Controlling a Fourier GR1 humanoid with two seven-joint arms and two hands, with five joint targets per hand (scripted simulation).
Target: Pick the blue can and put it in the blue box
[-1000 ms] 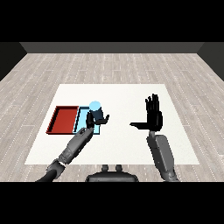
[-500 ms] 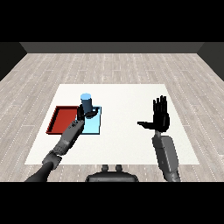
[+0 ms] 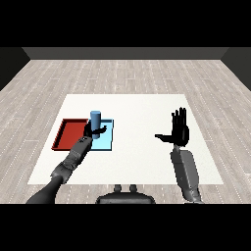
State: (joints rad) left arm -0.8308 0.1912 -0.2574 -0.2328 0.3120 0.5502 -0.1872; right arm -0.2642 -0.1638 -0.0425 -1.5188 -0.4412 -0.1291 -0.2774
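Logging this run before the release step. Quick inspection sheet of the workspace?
Surface: white table, bare apart from the two trays.
Job's things: blue can upright over the light blue tray; whether it has touched down cannot be told.
Clutter: red tray beside the blue one, nothing in it.
Hands: left hand curled round the can; right hand open, raised, holding nothing.
Cables: nothing seen.
Surroundings: wood-plank floor, dark wall behind.

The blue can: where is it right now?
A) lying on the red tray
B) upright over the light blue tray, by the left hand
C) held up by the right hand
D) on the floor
B: the blue can stands upright over the light blue tray, with the left hand at its base.
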